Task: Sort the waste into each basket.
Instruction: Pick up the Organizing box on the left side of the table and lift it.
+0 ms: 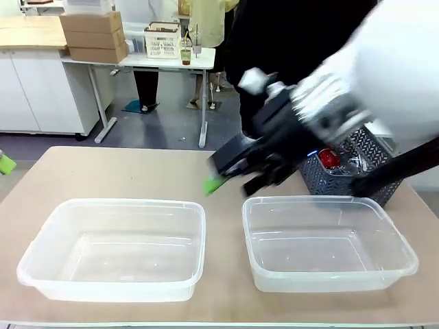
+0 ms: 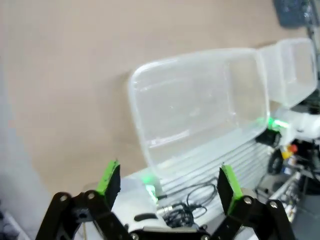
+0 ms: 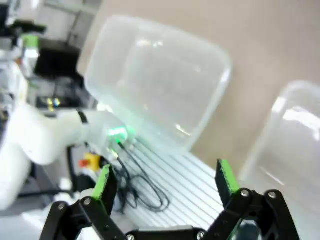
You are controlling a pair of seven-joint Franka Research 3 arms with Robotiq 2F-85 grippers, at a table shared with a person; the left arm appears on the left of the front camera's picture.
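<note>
right tool (image 1: 233, 180) (jaws apart) above table between the two tubs

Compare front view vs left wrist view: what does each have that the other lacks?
Front: right gripper open above the table, a red can in the mesh basket, a person behind. Left wrist: left gripper open, cables below the table edge. Both: left tub and right tub, clear and empty.
</note>
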